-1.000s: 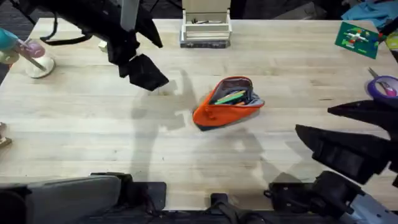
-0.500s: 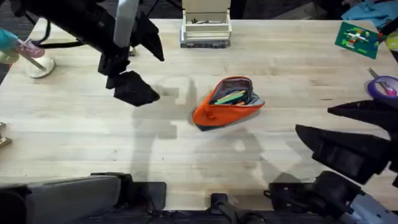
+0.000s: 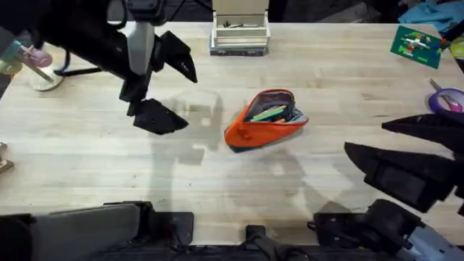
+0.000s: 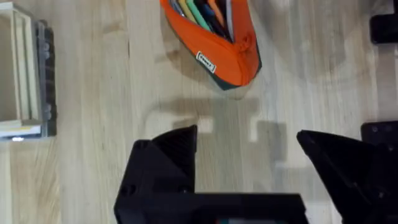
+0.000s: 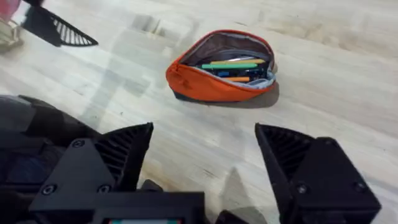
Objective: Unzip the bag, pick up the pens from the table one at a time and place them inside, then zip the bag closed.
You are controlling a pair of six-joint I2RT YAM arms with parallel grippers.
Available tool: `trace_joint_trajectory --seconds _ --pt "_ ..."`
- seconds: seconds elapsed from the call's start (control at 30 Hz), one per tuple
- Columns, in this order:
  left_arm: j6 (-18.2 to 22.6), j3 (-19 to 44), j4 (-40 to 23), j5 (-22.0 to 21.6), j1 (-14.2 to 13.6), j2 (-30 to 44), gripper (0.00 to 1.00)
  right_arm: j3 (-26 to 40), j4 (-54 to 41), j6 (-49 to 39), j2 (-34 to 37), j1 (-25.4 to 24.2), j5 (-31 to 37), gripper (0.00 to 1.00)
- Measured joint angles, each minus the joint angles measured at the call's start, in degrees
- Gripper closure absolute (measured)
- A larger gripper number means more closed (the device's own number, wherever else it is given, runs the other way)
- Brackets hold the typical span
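Left tool (image 3: 158,116) was up over the desk (image 3: 326,65), off to the left of the bag (image 3: 264,119), fingers spread wide apart with nothing between them. From my left wrist cam I could see both black fingers (image 4: 165,162) open over bare wood, with the bag (image 4: 214,43) a bit farther out, not touching anything. Right tool (image 5: 202,158) was parked near the front right of the desk, also wide open and holding nothing; in the overhead it showed as a big dark shape (image 3: 406,174) well apart from the bag.

The bag sat roughly mid-desk, lying on its side with the zipper undone and the mouth gaping toward the back right. Orange outside, grey lining, dark underside. Inside I could make out pens (image 5: 233,65): a green one, plus something orange and a dark one, all lying lengthwise in the pouch. The left wrist cam showed the same bundle (image 4: 202,12) poking along the opening, and a small white label on the bag's side.

Other stuff on the desk: a pale wooden tray thing (image 3: 239,32) at the back edge, a green card (image 3: 415,45) at the back right, a purple roll (image 3: 448,100) on the right edge, and a white round base with a pinkish bit (image 3: 40,69) at the far left, partly behind the left arm.
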Motion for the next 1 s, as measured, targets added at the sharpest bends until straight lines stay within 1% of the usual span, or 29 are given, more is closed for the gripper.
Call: trace_joint_trajectory --seconds 0.13,0.33,0.4,0.43,0.6,0.73,1.0 --pt "0.5 -3.3 2.3 1.0 0.0 0.0 0.006 0.0 0.3 0.0 1.4 0.0 0.0 0.004" --pt "0.8 -8.5 5.9 2.7 0.0 0.0 0.007 0.0 0.4 0.0 6.2 0.0 0.0 0.003" --pt "0.9 -9.4 6.6 3.2 0.0 0.0 0.007 0.0 0.8 0.0 7.9 0.0 0.0 0.004" --pt "1.0 -10.2 7.8 3.7 0.0 0.0 0.007 0.0 2.7 0.0 10.6 0.0 0.0 0.003" --pt "1.1 -10.7 8.2 4.3 0.0 0.0 0.008 0.0 5.4 0.0 15.4 0.3 0.0 0.003" --pt "1.0 -10.8 8.4 4.4 0.0 0.0 0.008 0.0 6.9 0.0 19.2 2.8 0.0 0.003" --pt "1.0 -10.8 8.4 4.4 0.0 0.0 0.007 0.0 10.7 0.0 28.0 10.5 0.0 0.004"
